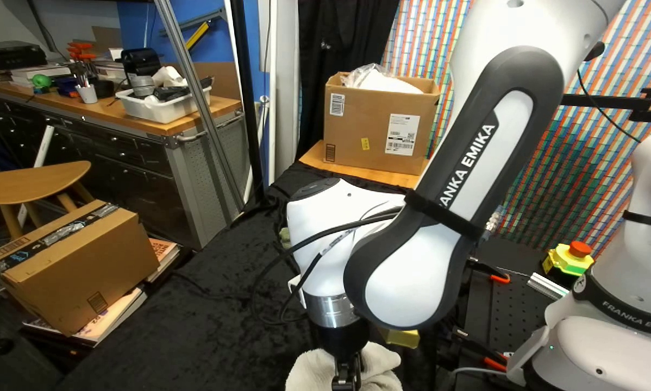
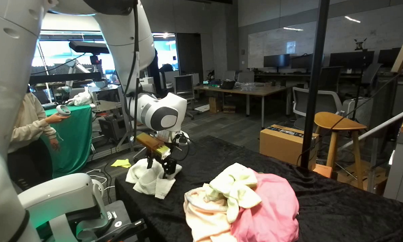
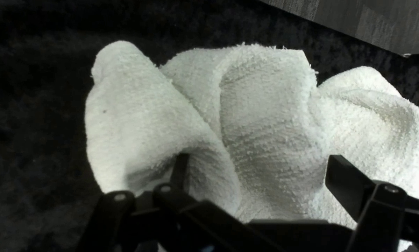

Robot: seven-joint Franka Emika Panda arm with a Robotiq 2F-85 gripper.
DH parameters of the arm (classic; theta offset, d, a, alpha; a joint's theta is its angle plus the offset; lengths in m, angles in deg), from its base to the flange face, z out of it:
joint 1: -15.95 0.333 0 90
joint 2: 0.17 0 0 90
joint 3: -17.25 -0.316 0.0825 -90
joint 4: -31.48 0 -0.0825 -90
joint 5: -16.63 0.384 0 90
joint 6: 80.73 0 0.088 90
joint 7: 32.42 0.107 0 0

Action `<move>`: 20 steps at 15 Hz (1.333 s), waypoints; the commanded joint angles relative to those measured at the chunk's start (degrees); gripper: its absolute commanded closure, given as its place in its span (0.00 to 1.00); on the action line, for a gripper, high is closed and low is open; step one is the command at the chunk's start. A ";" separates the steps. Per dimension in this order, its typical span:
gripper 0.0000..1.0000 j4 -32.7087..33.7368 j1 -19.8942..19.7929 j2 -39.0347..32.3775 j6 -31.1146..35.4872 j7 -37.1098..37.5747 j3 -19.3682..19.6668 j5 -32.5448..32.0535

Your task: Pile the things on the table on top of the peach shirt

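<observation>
One white cloth [image 3: 265, 105] — beneath claw [image 3: 259, 160]

The arm [image 2: 129, 38] arches over the table [image 1: 206, 320], its forearm [image 1: 483, 157] slanting downward in an exterior view. At the low end of the forearm sits the wrist [image 1: 325, 233], with its silver flange [image 1: 331, 310] turned down. The tool [image 2: 158, 168] stands low over the table, near a corner and in from the edges. Its fingers [image 3: 347, 183] are well apart, with a wide gap between them in the wrist view. The finger on that view's right is nearer the corner; the other's tip is partly hidden.
</observation>
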 commanded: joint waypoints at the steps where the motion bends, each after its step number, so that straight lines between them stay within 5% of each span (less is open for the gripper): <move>1: 0.07 0.48 0.52 -0.94 2.04 0.16 -0.34 1.09; 2: 0.25 0.37 0.50 -0.99 2.44 0.11 -0.32 1.02; 12: 1.00 0.58 -3.22 -0.16 -0.45 -6.10 -2.76 3.45; 20: 0.97 -7.64 -2.01 15.82 -0.01 -3.29 1.42 -2.98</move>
